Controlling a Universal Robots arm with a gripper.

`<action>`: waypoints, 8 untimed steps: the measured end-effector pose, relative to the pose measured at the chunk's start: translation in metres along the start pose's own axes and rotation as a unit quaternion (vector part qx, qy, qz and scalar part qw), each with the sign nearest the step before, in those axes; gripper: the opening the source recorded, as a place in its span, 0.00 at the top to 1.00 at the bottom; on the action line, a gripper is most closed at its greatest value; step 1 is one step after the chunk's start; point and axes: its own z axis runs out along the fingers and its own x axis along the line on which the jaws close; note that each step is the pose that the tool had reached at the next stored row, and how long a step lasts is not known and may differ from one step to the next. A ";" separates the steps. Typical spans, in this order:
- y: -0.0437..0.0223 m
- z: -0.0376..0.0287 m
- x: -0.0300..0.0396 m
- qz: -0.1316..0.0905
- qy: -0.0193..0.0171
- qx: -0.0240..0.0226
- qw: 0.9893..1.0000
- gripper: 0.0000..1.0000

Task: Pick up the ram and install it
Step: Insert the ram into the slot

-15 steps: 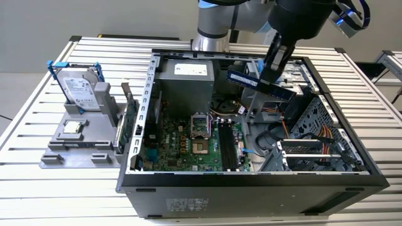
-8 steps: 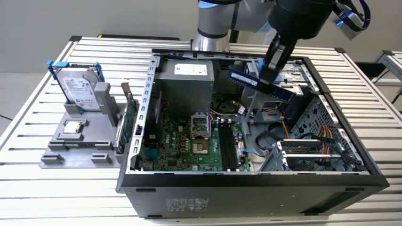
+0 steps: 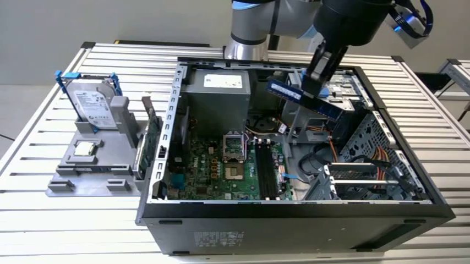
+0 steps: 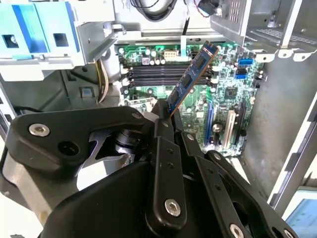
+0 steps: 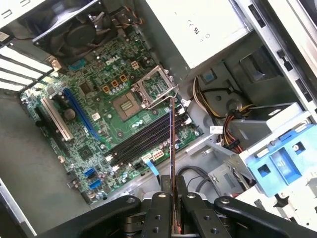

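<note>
The black two-finger gripper (image 3: pixel 316 81) is closed narrow on the ram (image 3: pixel 305 98), a long, thin, dark-blue circuit-board stick w/ black chips, pinching its flat faces. The ram is in the air, well above the green motherboard (image 3: pixel 213 170) that lies flat inside the open dark-grey metal computer case (image 3: pixel 294 231), and touches nothing but the fingers. In the exterior view it hangs tilted, over or just past the motherboard edge nearest the row of black memory slots (image 3: pixel 266 171). How far off that edge is hard to judge from this angle.

In the second wrist view most of the ram (image 4: pixel 190 82) sticks out beyond the gripper (image 4: pixel 166 113) toward the motherboard, slanted vs the slots (image 4: pixel 158 74). In the first wrist view the ram (image 5: pixel 172 148) shows edge-on, a thin line crossing the slots (image 5: pixel 143 141) at an angle.

Step in hand, by my reading: bringing the ram to the slots. Nothing is seated; the slots are empty. To do it well:
- Keep the grip firm so the stick can't swing btwn the fingers.
- Level it, since one end sits lower.
- Turn it till its long edge runs parallel w/ the slots.
- Hold it over one slot, not btwn two.
- Go slow, clear of the orange and yellow cables (image 5: pixel 233 126) beside the motherboard.
</note>
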 end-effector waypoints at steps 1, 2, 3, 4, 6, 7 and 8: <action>0.0000 0.0000 0.0000 0.004 0.000 0.000 1.000 1.00; 0.0000 0.0000 0.0000 0.009 -0.001 0.000 1.000 1.00; 0.0000 0.0000 0.0000 0.013 -0.001 0.000 1.000 1.00; 0.0000 0.0000 0.0000 0.017 -0.001 0.000 1.000 1.00; 0.0000 0.0000 0.0000 0.026 -0.001 0.000 1.000 1.00; 0.0000 0.0000 0.0000 0.030 -0.002 0.000 1.000 1.00; 0.0000 0.0000 0.0000 0.034 -0.002 0.000 0.999 1.00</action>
